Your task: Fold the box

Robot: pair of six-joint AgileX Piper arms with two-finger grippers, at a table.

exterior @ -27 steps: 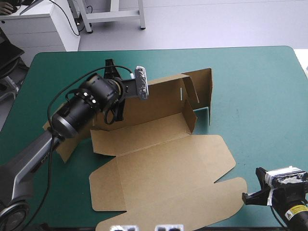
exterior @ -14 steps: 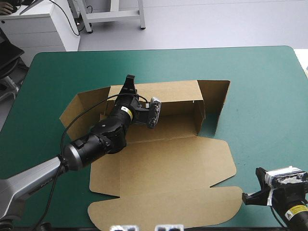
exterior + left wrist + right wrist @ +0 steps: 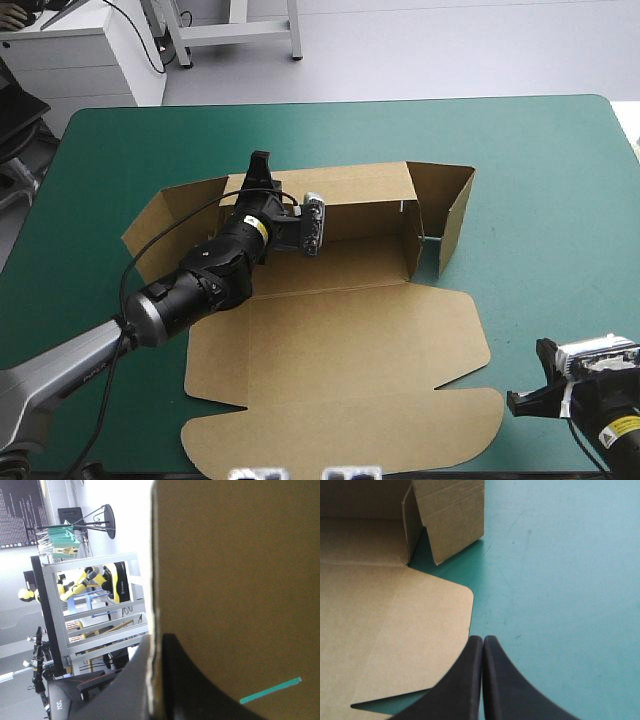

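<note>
Box (image 3: 340, 330) wall in left jaws (pinch clear only in wrist view).

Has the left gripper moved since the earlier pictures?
Yes. The left gripper has shifted rightward, shut on the back wall of the box.
</note>
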